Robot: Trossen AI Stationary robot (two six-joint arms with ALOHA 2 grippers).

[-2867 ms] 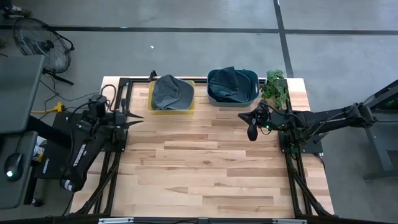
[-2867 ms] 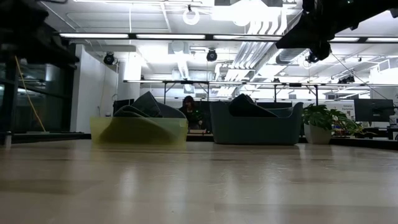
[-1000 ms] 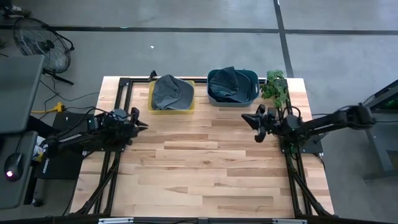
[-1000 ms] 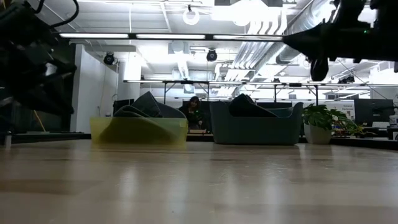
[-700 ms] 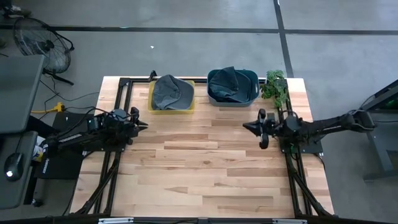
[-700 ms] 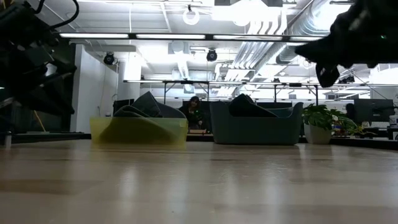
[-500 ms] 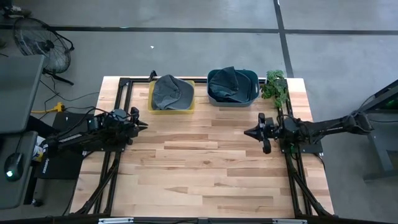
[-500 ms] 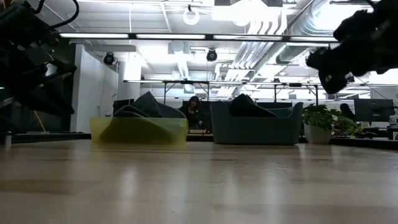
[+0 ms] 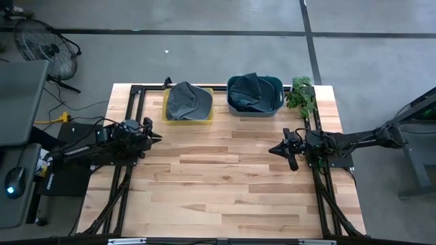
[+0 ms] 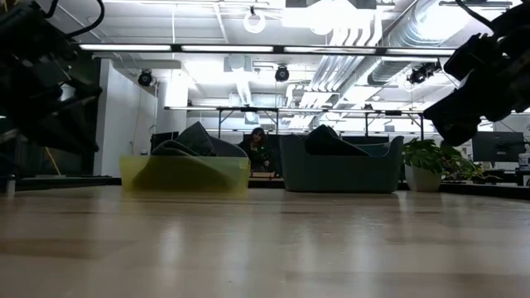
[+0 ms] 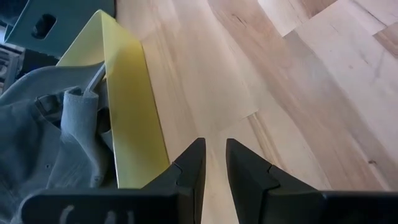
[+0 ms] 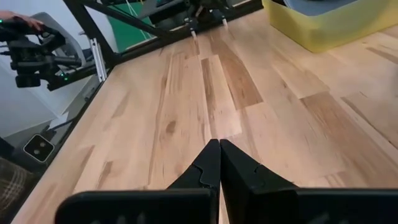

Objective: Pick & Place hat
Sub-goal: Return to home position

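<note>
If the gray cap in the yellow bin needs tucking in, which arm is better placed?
Left. The left gripper sits beside the yellow bin, with the gray cap in its wrist view. The right gripper is across the table, nearer the blue bin.

Left end effector (image 11: 213, 146) parted (narrow gap), right end effector (image 12: 219, 144) closed

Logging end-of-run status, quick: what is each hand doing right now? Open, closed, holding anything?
Left hand: slightly open, holding nothing.
Right hand: closed, holding nothing.
</note>
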